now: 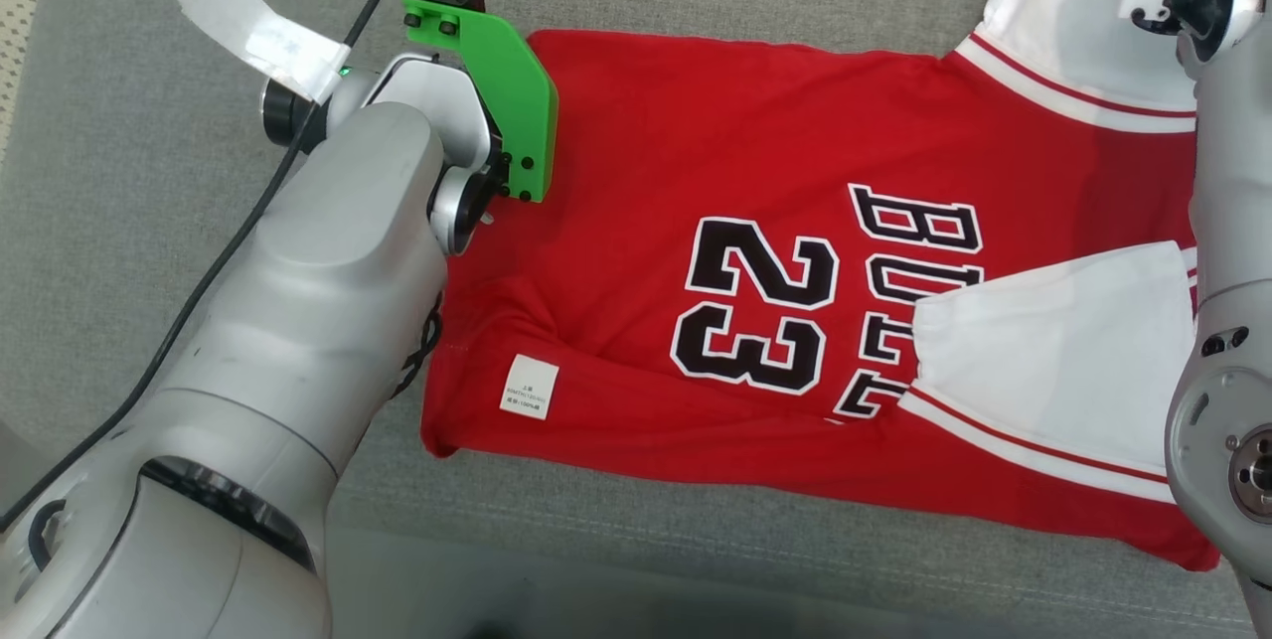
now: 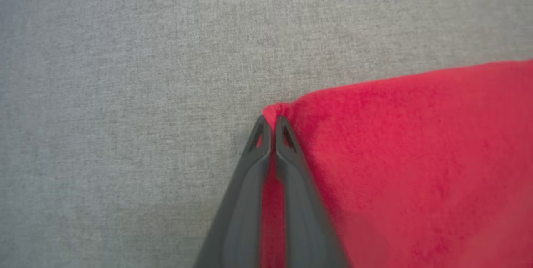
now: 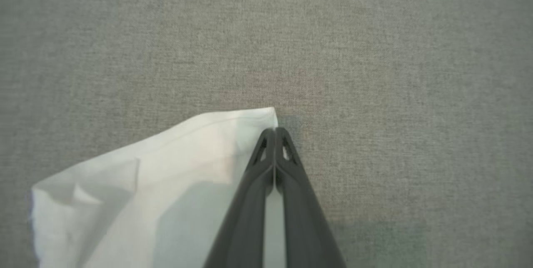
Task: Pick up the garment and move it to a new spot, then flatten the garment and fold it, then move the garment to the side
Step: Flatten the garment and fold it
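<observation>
Red garment (image 1: 696, 172) partly folded on grey fabric surface (image 1: 149, 122), hem toward left edge. Left gripper (image 2: 272, 124): fingers pressed together, pinching far hem corner. Right gripper (image 3: 275, 134): fingers pressed together, pinching white sleeve (image 3: 166, 168) corner.

There is one red cloth jersey (image 1: 696, 142) printed with black-and-white letters and digits, with two white sleeves (image 1: 1063, 351) and one small white rectangular label (image 1: 528, 387), on one grey woven fabric surface (image 1: 149, 122). Two silver-grey robot arms (image 1: 328, 271) are in view, along with one green plastic bracket (image 1: 507, 102) and one black cable (image 1: 219, 266). There are two dark grippers, the left gripper (image 2: 272, 123) and the right gripper (image 3: 275, 134), each with two fingers.
</observation>
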Controlling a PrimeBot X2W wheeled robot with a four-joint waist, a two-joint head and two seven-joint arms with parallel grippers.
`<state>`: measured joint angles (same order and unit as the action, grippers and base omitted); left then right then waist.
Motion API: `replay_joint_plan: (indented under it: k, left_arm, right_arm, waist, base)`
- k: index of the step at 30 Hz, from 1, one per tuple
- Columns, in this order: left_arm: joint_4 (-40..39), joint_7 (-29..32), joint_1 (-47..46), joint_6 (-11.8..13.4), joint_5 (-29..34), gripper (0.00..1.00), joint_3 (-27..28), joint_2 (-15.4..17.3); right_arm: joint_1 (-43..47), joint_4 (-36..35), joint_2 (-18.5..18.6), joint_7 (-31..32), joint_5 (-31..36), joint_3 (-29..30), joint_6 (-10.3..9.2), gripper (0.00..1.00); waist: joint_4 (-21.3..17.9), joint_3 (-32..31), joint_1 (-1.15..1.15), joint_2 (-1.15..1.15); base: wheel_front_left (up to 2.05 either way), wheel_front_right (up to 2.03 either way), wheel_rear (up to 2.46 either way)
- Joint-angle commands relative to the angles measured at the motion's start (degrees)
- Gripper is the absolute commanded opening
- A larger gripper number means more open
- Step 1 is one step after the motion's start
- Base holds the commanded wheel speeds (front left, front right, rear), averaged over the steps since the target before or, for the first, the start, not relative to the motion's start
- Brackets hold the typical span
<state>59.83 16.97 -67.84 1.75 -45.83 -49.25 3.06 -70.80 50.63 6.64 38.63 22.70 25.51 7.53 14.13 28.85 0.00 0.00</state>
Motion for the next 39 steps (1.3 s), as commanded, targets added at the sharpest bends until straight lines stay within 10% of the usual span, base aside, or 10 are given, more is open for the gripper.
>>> replay_joint_plan:
  k: [1, 21, 30, 39]
  left_arm:
    - [0.40, -0.39, 0.07, -0.23, -0.23, 0.00, -0.14, -0.25]
    - [1.01, -8.12, 2.12, -0.98, 0.68, 0.00, -0.62, 2.62]
    - [-3.47, -13.66, 8.43, -0.43, 1.60, 0.00, -1.93, 5.17]
    - [-10.73, -19.28, 17.31, 1.47, 2.49, 0.00, -3.10, 9.37]
  right_arm:
    - [-0.71, 0.59, 0.05, -0.85, -0.57, -0.74, -0.08, 0.00]
    - [4.13, 1.76, 4.08, -8.21, -24.76, -23.41, -0.08, 0.00]
    - [20.47, -22.18, 13.35, -1.21, -41.57, -34.93, -0.07, 0.00]
    - [40.16, -45.28, 16.72, 7.14, -46.21, -29.35, -0.07, 0.00]
  waist:
    - [-0.70, -1.06, 0.00, 0.00]
    - [-4.02, -8.91, 0.00, 0.00]
    - [-4.24, -11.28, 0.00, 0.00]
    - [-4.96, -13.74, 0.00, 0.00]
  base:
    - [0.00, 0.00, 0.00]
    - [0.00, 0.00, 0.00]
    - [0.00, 0.00, 0.00]
    - [0.00, 0.00, 0.00]
